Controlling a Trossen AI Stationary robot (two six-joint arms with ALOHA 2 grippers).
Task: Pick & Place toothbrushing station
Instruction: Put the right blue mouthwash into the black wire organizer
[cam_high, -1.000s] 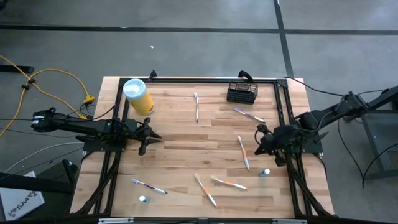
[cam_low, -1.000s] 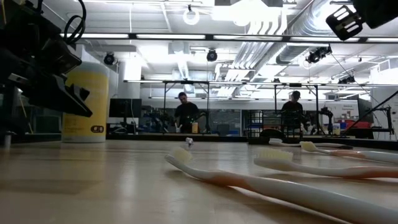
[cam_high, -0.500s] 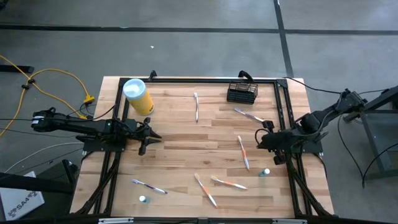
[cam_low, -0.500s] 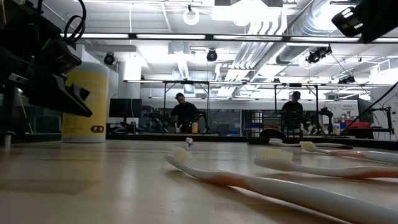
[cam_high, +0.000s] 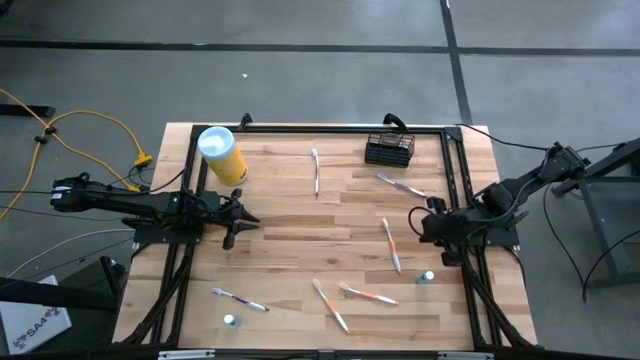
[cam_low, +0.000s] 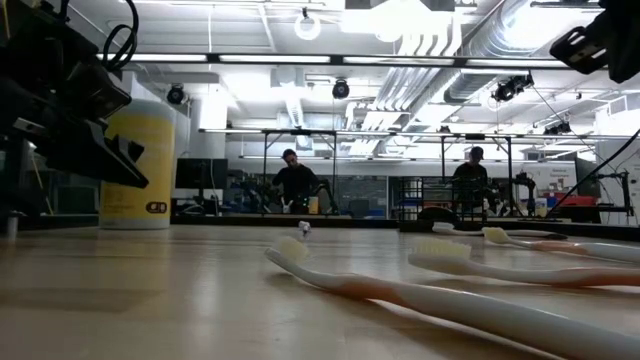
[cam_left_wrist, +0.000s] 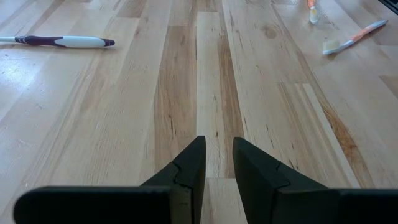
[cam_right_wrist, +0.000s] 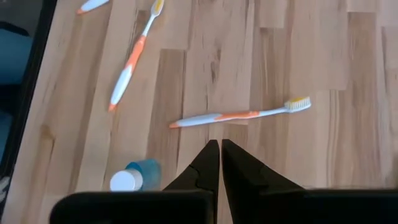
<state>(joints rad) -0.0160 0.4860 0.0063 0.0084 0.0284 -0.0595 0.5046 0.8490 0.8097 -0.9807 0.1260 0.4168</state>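
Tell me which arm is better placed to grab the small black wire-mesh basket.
Right, probably. The black wire-mesh basket sits at the table's far right, nearer the right gripper than the left gripper, which waits across the table.

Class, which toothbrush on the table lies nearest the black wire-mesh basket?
The toothbrush just in front of the black wire-mesh basket, toward the right gripper; the others lie farther off.

The setting is a robotics lab or industrial workshop. Beyond the wooden table (cam_low: 150, 290), the low view shows an open hall with exposed ceiling ducts (cam_low: 440, 40), strip lights (cam_low: 300, 58), black metal frame rigs (cam_low: 330, 170) and two people (cam_low: 292, 185) at benches. The high view shows bare concrete floor (cam_high: 300, 80) and a yellow cable (cam_high: 80, 135) outboard of the left arm.
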